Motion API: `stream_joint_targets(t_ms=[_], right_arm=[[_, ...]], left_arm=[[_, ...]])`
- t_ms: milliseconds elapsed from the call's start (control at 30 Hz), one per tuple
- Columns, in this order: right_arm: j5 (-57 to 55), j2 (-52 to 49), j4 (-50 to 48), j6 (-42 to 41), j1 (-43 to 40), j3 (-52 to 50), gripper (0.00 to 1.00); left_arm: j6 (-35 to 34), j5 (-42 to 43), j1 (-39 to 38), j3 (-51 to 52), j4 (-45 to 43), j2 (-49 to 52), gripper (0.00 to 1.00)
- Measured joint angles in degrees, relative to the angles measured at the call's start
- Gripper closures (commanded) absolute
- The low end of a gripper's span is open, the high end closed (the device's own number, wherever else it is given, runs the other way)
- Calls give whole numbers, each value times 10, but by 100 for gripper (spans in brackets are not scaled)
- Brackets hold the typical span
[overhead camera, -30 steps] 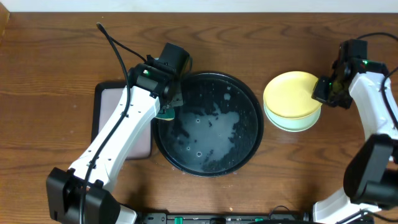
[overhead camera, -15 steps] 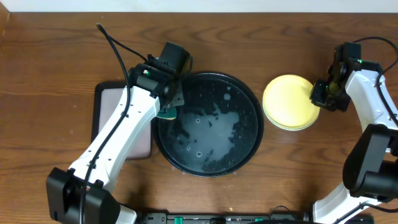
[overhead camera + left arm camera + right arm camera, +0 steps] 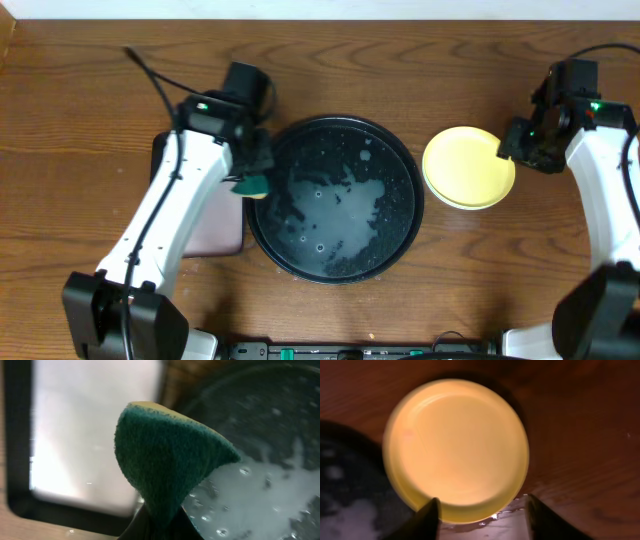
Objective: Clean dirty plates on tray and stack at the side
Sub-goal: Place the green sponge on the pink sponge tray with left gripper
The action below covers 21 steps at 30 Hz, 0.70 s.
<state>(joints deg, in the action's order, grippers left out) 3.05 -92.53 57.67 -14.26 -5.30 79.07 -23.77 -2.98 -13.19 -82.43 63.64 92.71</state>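
The yellow plate [image 3: 468, 167] lies flat on the table to the right of the black tray [image 3: 390, 160]; a pale plate under it is almost hidden. My right gripper [image 3: 512, 146] hovers at the plate's right edge. In the right wrist view the plate [image 3: 457, 447] fills the middle. My right gripper [image 3: 482, 520] is open, its fingers [image 3: 427, 517] apart on either side of the near rim without touching it. My left gripper [image 3: 250, 168] is shut on a green and yellow sponge [image 3: 252, 186] at the tray's left rim. In the left wrist view the sponge [image 3: 165, 460] sticks up from my left gripper [image 3: 160, 530].
Soapy water [image 3: 340, 205] covers the black tray's floor, seen again as foam [image 3: 260, 480] in the left wrist view. A rectangular black-rimmed pink tray [image 3: 215, 235] lies left of it, partly under my left arm. A black cable [image 3: 150, 70] arcs behind that arm.
My right gripper has opened and let go of the yellow plate, which has settled flat over the pale plate. My left arm has moved left with the sponge to the tray's left rim.
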Motion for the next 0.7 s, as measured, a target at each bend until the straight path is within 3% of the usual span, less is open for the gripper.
stream_joint_targets(t_ms=[133,400,633,667,700], right_arm=[[5,28,-8,6,47,2,25],[9,26,-19,9,122,3,23],[9,25,-20,24,142,3,22],[8,25,-19,26,142,3,22],[8,25,-19,28,142,3,22]], left_arm=[[29,-4,54,0,0,0,93],[75,-4,113,41,-63,3,93],[91,-6,133,108,-131,65,92],[91,-6,133,111,-133,77,92],[91,-6,133,112,-137,86,84]])
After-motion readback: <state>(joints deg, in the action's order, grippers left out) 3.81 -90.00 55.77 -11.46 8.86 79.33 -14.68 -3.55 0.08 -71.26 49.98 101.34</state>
